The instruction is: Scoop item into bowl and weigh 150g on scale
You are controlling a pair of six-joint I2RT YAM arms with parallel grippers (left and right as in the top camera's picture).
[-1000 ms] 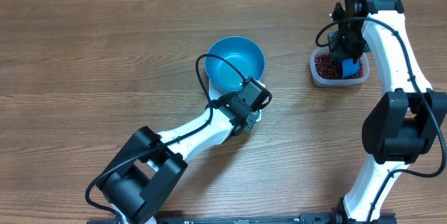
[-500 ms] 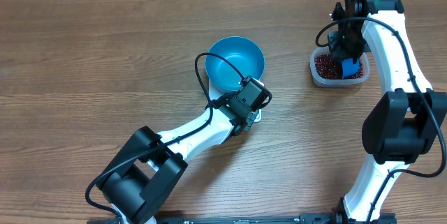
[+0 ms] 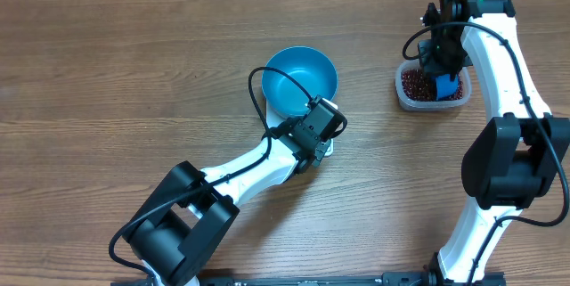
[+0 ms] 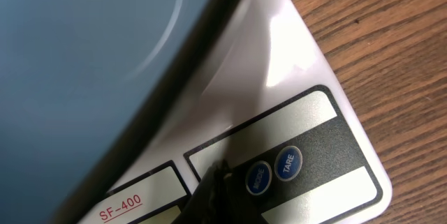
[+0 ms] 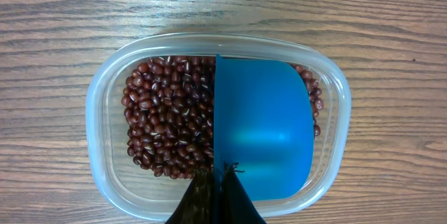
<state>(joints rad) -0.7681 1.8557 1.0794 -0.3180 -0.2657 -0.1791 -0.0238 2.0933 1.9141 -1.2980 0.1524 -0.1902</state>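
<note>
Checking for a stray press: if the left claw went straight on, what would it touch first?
Probably the scale, beside its MODE button; the left claw points there, depth unclear.

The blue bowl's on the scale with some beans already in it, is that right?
No. The blue bowl is on the scale, but it is empty, as the overhead view shows; the beans are in the clear tub.

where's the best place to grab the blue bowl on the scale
Pinch the blue bowl by its far rim, coming straight down: it stands upright and open on the scale, and the left arm crowds its near side.
</note>
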